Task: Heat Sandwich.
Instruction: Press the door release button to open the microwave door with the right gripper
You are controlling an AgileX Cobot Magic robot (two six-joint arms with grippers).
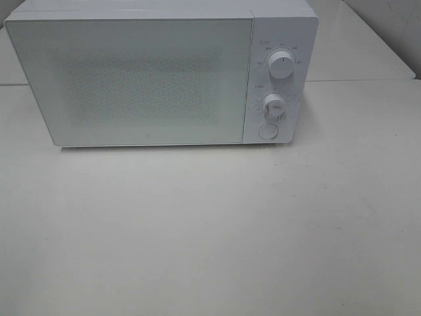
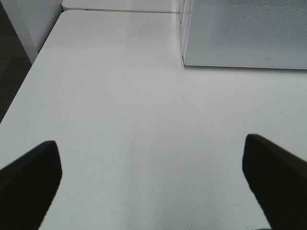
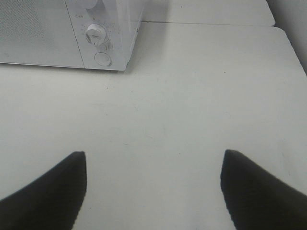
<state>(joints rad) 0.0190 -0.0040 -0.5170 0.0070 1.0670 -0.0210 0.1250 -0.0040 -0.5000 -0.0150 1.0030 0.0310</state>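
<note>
Sandwich shows in no view, so its place cannot be told; toward the table's near edge left gripper and right gripper hang wide open and empty, the shut microwave beyond; soft, light bread likely wants a gentle crust-edge hold.

We see a white microwave standing on a white table, toward its far side, with its door shut. Its right panel carries 2 dials, the upper dial above the lower dial, and 1 round button beneath them.
</note>
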